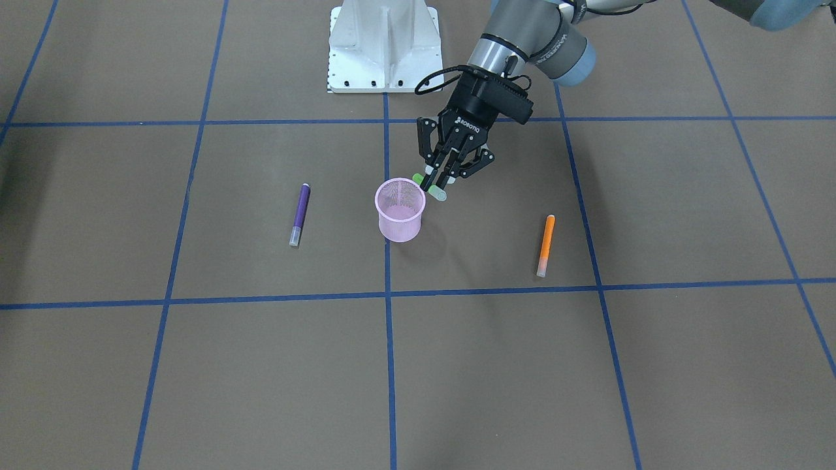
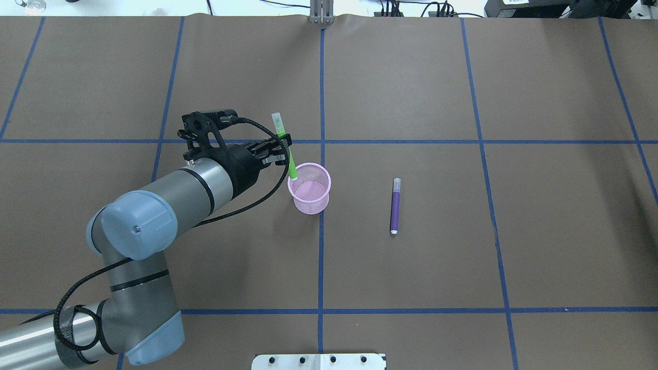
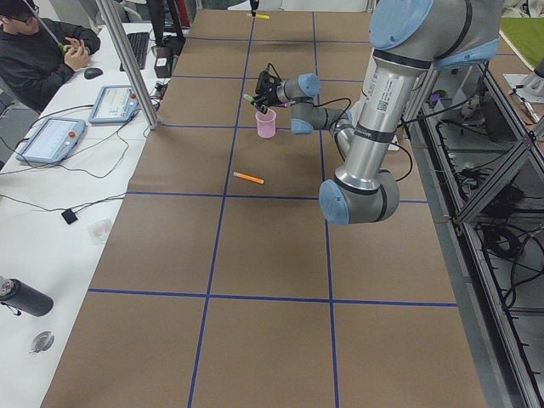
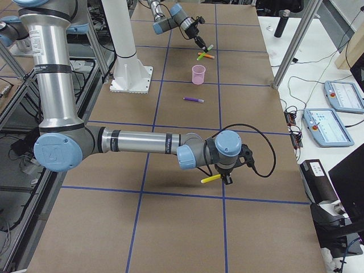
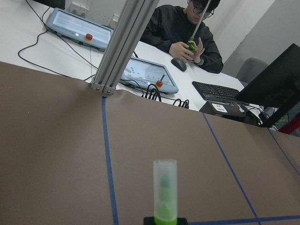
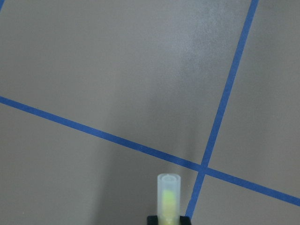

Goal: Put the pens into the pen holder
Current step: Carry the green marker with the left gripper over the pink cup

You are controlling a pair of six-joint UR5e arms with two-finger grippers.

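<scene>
The table [image 1: 196, 365] had a matte brown cover, divided into large squares by blue tape lines [image 1: 390, 365]. At the robot's edge stood a white metal base plate [image 1: 383, 46]. Beyond the far edge, in the left wrist view, a person [image 5: 183, 35] sat at a white desk [image 5: 14, 28] behind a slanted aluminium post [image 5: 123, 47].

The pen holder [image 1: 400, 212], a round pink cup of wire mesh with a solid rim, narrower at the bottom, stood upright near the table's middle. The black left gripper [image 1: 437, 181] was closed on the green pen [image 2: 291, 165] about its middle. This pen was tilted. Its pale translucent cap pointed up and away from the robot, and its green end was at the holder's rim; I cannot tell whether it touched. A black cable [image 2: 245, 122] looped beside the grey left arm [image 2: 169, 190]. In the overhead view this arm hid the orange pen [image 1: 545, 245], which lay flat, well apart from the holder on the robot's left. The purple pen [image 1: 300, 214] lay flat, well apart on the other side.

The right gripper [image 4: 224, 177] was far off toward the table's right end. It was clamped on the yellow pen [image 4: 210, 179], held almost level above the table.
</scene>
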